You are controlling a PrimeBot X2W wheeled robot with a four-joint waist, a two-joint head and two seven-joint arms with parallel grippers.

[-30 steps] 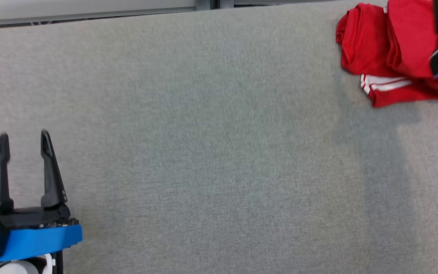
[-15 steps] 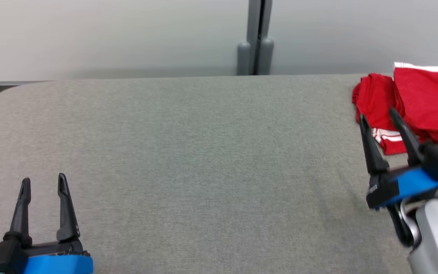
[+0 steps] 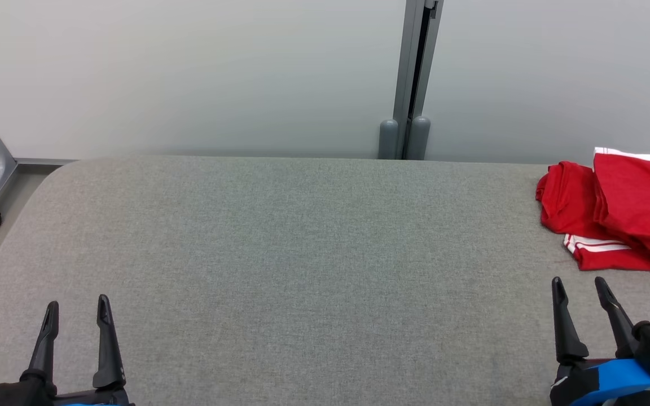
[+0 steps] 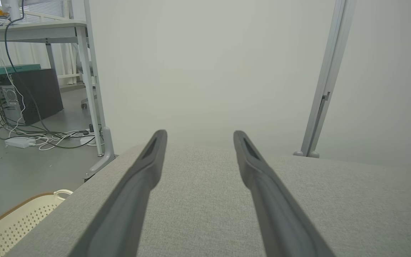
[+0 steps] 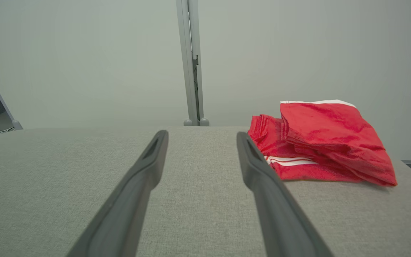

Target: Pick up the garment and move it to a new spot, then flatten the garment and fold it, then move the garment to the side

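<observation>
Head view: the grey table (image 3: 302, 254) spreads wide, with the red garment (image 3: 624, 214) folded near its far right corner, set aside, I'd judge, as the last step asks. The left gripper (image 3: 77, 304) and right gripper (image 3: 578, 282) hang low near me, jaws apart, holding nothing. A pale basket (image 4: 16, 225) sits beside the table, contents hidden.

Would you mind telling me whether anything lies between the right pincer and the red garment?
Nothing visible does: just grey table lies between the open right pincer and the red garment, which sits ahead, slightly to its right.
</observation>
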